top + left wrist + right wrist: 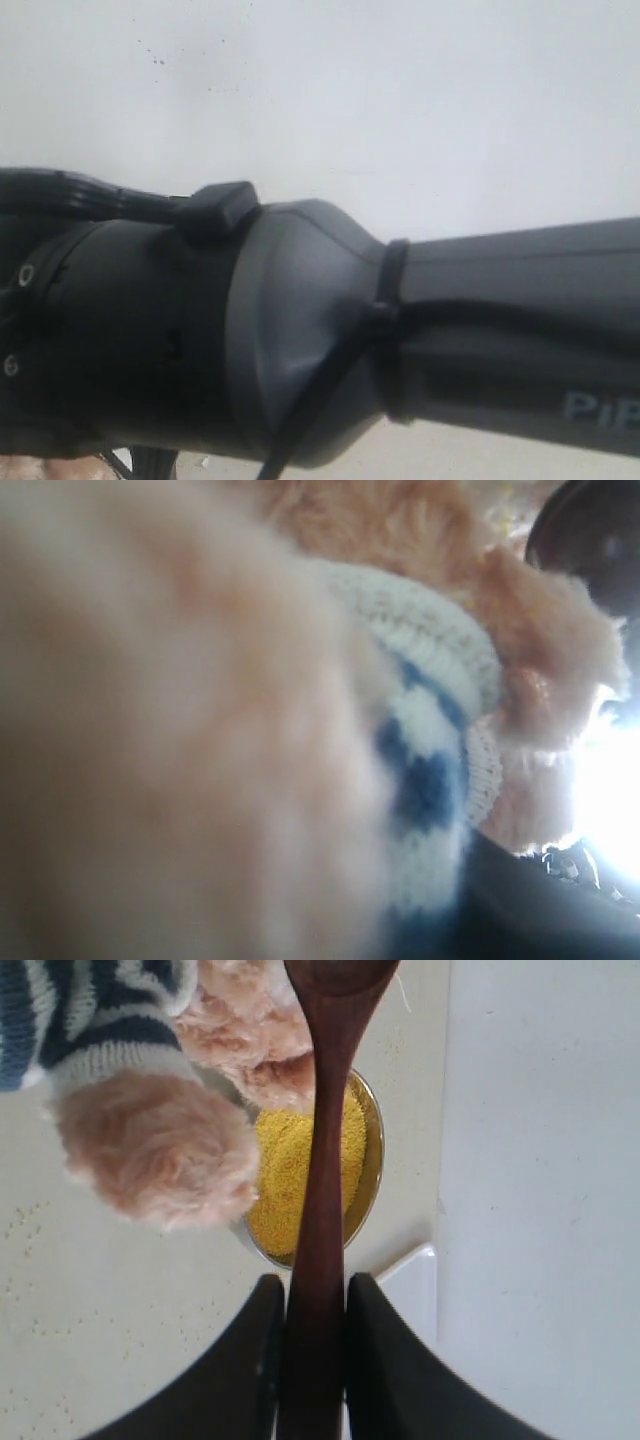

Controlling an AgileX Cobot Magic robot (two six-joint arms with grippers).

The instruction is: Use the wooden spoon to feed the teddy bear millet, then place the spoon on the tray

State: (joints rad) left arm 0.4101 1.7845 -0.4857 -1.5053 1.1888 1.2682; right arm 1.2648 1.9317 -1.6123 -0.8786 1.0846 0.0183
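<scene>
Right pincer (315, 1290): pinching the spoon (320, 1160) by its handle, one finger on each side.
Left pincer: partly open, most likely closed on the bear.
Spoon: handle stretched out over the bowl (372, 1160); head cut off at the picture's edge, up against fur, so its load is unseen.
Millet (285, 1170): heaped yellow in the bowl, directly under the handle; stray grains scattered on the desk (120, 1310).
Bear (150, 1150): paw hanging over one side of the bowl and hiding part of it, striped sleeve behind.
Tray (540, 1210): just beside the bowl, rounded corner nearest the pincer, bare where visible.
Step, as a guess: spoon head at the bear for feeding; tray placement not yet done.
Risk: grains tipping off onto fur or desk if the spoon tilts; handle sliding in the thin grip; paw catching the bowl and upsetting it.
Right wrist view: only one showing spoon, millet and tray.
Left wrist view: blurred fur and the blue-and-white shirt of the bear (430, 660) at close range, nothing else clear.
Exterior view: blocked by a dark arm (400, 340) with a cable; only a bit of the bear's fur visible at the bottom left.
</scene>
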